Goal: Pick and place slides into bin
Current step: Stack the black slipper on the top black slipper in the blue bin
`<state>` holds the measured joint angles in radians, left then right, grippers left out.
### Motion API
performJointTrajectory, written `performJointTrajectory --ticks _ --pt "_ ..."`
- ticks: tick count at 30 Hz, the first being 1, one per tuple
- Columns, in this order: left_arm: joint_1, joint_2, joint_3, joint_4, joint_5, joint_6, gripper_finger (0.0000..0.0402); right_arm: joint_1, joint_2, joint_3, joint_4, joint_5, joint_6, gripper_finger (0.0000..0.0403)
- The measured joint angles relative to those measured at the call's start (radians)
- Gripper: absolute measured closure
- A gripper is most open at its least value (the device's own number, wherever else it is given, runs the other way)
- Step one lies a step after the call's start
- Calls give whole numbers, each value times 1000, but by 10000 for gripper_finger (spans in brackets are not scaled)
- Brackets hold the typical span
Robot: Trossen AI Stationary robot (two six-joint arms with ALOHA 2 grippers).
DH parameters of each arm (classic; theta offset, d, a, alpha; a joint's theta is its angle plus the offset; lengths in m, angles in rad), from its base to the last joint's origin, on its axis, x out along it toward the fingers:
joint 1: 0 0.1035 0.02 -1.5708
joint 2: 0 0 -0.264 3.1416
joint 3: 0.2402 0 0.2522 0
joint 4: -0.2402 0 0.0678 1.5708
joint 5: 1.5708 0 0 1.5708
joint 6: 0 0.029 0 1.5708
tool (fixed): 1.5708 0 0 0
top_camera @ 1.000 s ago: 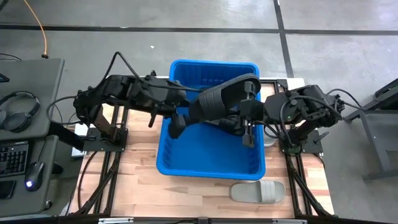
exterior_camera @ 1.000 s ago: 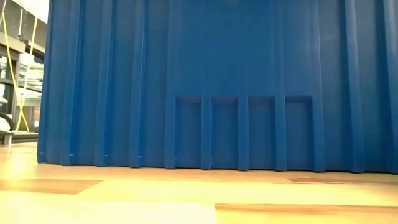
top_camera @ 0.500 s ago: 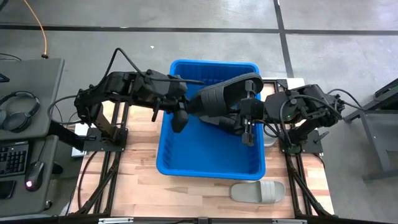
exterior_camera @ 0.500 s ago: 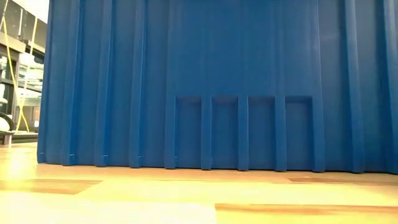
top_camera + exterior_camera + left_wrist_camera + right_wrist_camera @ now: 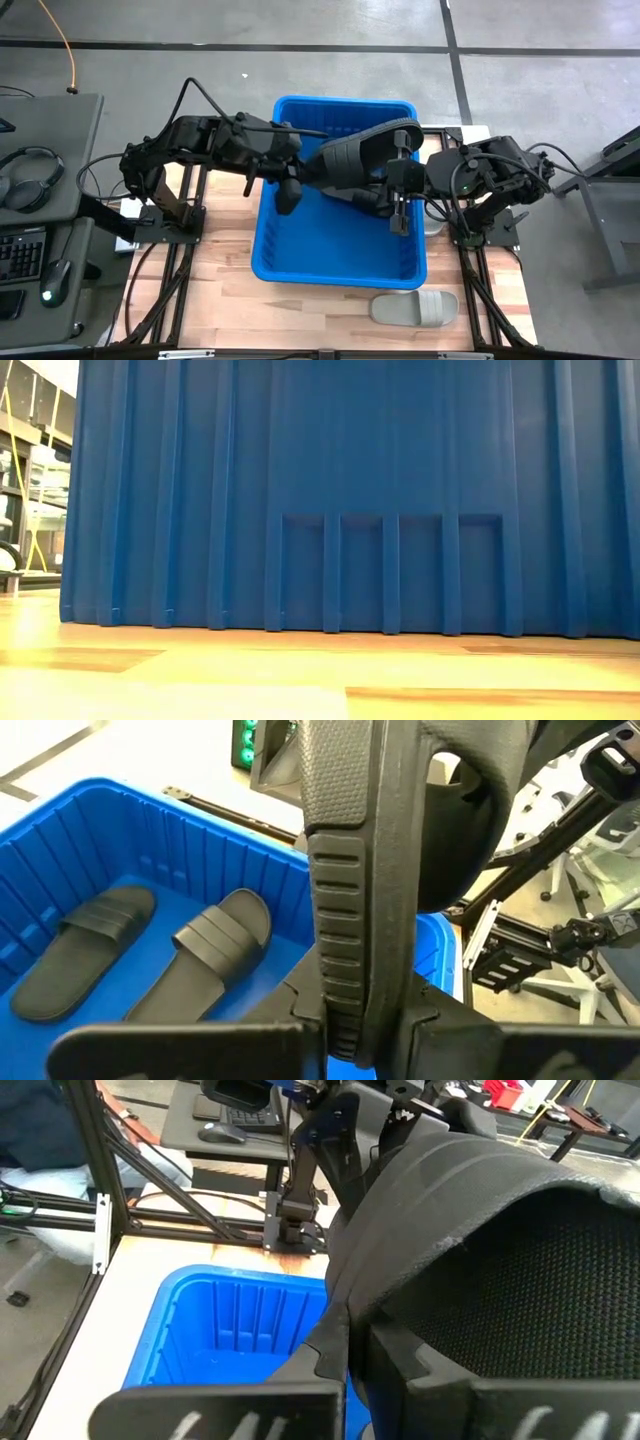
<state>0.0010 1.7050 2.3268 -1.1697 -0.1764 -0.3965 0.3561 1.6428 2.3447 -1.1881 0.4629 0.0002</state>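
Observation:
A blue bin (image 5: 338,262) stands mid-table; its near wall fills the low view (image 5: 350,490). Two black slides (image 5: 85,950) (image 5: 215,955) lie flat on its floor. A third black slide (image 5: 358,158) hangs tilted above the bin between my two grippers. My left gripper (image 5: 288,186) is shut on its left end. My right gripper (image 5: 398,196) is shut on its right part. A light grey slide (image 5: 415,307) lies sole-down on the table near the front edge, right of centre. My left gripper pinches the black slide between its two fingers at one end (image 5: 345,1010), one finger on each face. The slide stands on edge and runs away from the fingers, clear of the bin floor. My right gripper holds the same slide by its edge (image 5: 345,1335) between its two fingers, coming from the table's right. The slide's textured sole (image 5: 560,1290) fills the view beside the fingers. The slide is lifted clear above the bin.
The bin's rim (image 5: 345,101) and ribbed walls surround both grippers. A table with a keyboard, a mouse and headphones (image 5: 30,180) stands left of the worktable. Bare wood (image 5: 200,300) shows in front of and left of the bin.
My left gripper has moved a little toward the table's far edge. The slide has stayed in place and stays held above the bin by both grippers.

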Motion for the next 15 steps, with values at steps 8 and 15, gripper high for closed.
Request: performJointTrajectory --ticks 8,15 --pt "0 0 0 0 0 4 374 0 0 0 -1 0 2 403" --pt "-1 0 0 0 -20 3 374 0 0 0 -2 -6 20 380"
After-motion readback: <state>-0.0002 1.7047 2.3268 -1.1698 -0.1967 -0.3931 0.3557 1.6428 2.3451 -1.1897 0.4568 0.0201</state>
